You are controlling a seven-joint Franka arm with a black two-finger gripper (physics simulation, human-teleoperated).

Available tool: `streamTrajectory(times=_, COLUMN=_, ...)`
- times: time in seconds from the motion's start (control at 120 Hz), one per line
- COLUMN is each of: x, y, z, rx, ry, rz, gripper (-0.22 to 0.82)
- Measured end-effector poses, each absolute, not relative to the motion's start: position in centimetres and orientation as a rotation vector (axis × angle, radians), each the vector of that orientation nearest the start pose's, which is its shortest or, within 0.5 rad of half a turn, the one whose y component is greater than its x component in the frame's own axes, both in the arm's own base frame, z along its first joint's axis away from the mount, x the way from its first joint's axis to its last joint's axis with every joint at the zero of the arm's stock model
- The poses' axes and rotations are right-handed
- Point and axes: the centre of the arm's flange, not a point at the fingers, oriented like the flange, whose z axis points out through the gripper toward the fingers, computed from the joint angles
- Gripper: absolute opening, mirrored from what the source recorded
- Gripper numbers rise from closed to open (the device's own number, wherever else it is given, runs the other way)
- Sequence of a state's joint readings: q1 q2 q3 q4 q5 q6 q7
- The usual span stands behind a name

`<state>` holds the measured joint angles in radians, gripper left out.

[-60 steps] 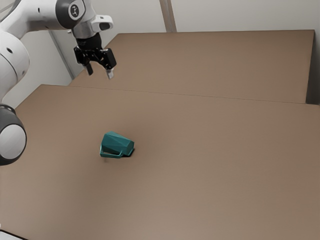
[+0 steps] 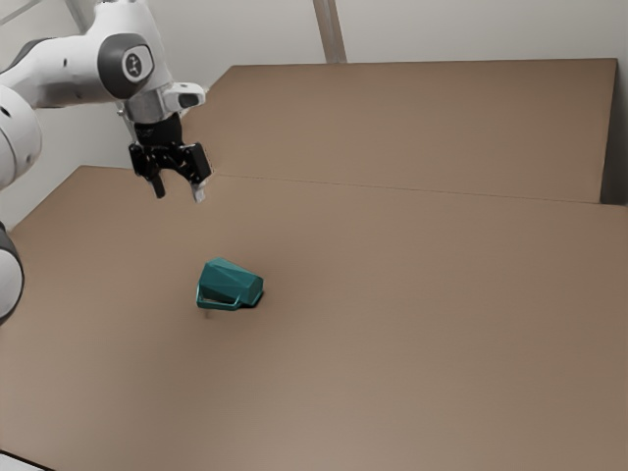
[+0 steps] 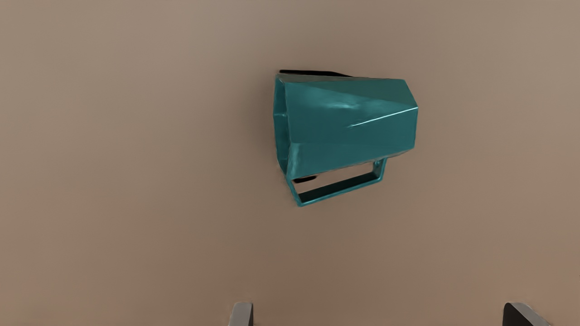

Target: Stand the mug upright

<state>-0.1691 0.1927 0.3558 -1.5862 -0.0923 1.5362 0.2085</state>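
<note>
My gripper (image 2: 179,194) hangs above the table in the exterior view, up and slightly to the exterior view's left of the mug, not touching it. A teal faceted mug (image 2: 232,285) lies on its side on the brown surface. Seen from my hand, the mug (image 3: 349,122) shows its hollow mouth at one end, its base at the other, and an angular handle (image 3: 342,191) along the side nearer my fingers. The gripper (image 3: 378,314) stands open, its two tips far apart with nothing between them.
The brown table (image 2: 412,324) stretches around the mug, with a thin seam line across it beyond the mug. Pale walls rise behind the far edge. A white corner with a dark edge (image 2: 22,463) shows at the exterior view's lower left.
My gripper has come lower and slightly toward the exterior view's left, nearer the mug's height. The mug lies as before.
</note>
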Motion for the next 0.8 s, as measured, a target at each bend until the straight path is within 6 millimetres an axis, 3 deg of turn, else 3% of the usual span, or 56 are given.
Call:
streamTrajectory(times=0.117, x=56.3, y=13.3, z=47.0, rx=-3.287, ry=-0.149, rz=0.453, gripper=0.6)
streamTrajectory(times=0.3, x=54.3, y=17.1, z=42.2, rx=-3.44, ry=-0.293, rz=0.488, gripper=0.6)
streamTrajectory(times=0.592, x=55.2, y=18.1, z=36.8, rx=-3.638, ry=-0.309, rz=0.264, gripper=0.6)
streamTrajectory(times=0.8, x=55.1, y=19.2, z=34.3, rx=-3.708, ry=-0.292, rz=0.108, gripper=0.6)
